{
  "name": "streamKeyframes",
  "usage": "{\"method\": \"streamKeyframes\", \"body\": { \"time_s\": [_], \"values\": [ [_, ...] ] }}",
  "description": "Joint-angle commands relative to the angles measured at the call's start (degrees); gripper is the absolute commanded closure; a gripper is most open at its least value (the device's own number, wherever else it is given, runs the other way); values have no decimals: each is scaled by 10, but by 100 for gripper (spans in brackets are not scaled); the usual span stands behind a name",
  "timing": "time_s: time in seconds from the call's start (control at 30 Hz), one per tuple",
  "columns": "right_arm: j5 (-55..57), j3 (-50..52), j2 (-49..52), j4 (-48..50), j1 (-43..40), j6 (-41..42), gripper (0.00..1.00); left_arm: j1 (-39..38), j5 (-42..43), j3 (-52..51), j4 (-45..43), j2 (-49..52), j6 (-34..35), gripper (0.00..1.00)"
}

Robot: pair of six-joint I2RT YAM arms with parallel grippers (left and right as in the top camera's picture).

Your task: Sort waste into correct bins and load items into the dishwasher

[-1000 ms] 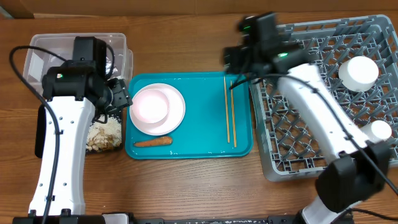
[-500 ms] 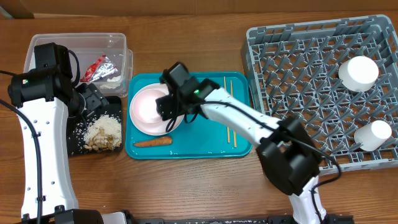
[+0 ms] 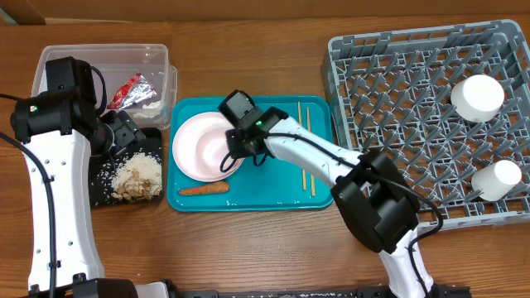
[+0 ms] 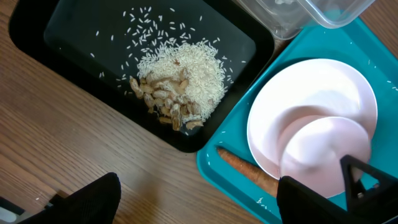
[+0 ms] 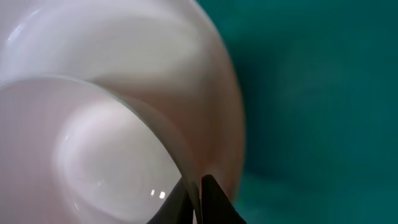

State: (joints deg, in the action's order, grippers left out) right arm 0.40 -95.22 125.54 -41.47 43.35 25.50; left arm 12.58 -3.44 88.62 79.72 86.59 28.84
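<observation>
Glossy white round bowl, mouth upward with no long axis, on the white-pink plate; right gripper pinches its 3 o'clock rim; left gripper jaws spread.

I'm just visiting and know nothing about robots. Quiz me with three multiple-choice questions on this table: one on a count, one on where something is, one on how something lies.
1. How many white vessels sit in the dish rack?
A one
B two
C four

2. Where is the carrot?
A in the dish rack
B on the teal tray, near the plate
C inside a white vessel

3. How do the chopsticks lie?
A flat, side by side on the teal tray
B upright in the dish rack
C crossed on top of the plate

Answers:
1 B: the overhead view shows just two white vessels in the rack, at its right.
2 B: the orange carrot lies on the teal surface by the plate's rim.
3 A: both sticks run parallel along the tray's right part.
</observation>
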Motion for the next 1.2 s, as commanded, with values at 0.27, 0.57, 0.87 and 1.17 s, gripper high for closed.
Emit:
{"method": "streamKeyframes", "body": {
  "time_s": [0.27,0.57,0.87,1.17],
  "values": [
    [103,-1,5,-55,-43,5,96,2,3,5,0,3,10,18],
    [130,-26,-38,-103,-90,-5,96,2,3,5,-2,3,10,17],
    [347,-80,-219,-154,-172,-125,96,2,3,5,-6,3,10,17],
    [680,-73,-225,-125,-343,-129,96,2,3,5,-7,3,10,17]
  ]
}}
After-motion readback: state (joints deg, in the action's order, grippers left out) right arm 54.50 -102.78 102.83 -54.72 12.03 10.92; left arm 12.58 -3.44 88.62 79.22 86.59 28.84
